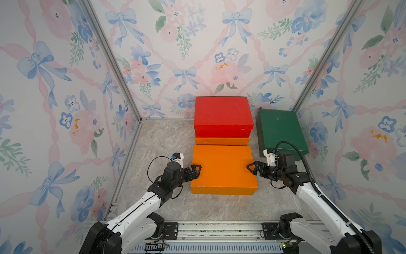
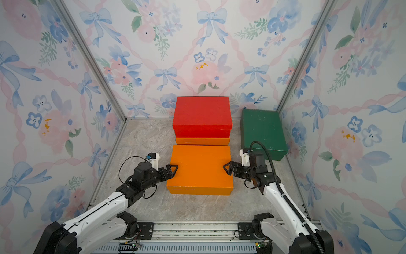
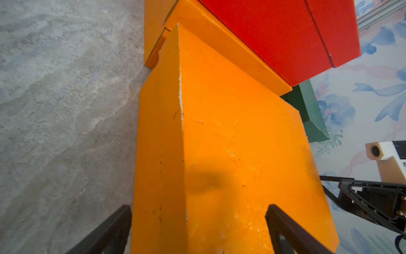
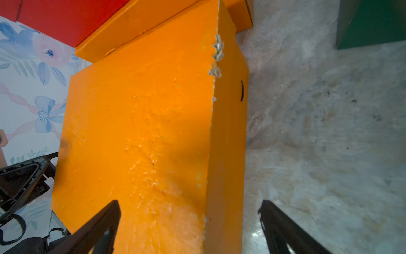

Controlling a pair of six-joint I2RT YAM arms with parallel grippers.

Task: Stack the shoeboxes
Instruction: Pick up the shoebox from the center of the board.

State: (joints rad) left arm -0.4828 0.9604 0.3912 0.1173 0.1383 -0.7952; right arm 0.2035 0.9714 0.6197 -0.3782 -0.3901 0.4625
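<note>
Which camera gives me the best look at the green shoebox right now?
The top views: both show the green shoebox nearly whole, lid up, only its near corner hidden by the right arm. The left wrist view catches just a strip past the near orange shoebox; the right wrist view, one corner.

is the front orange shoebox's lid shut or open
Shut: the front orange shoebox shows its lid lying flat, rim down over the base along the near side.
</note>
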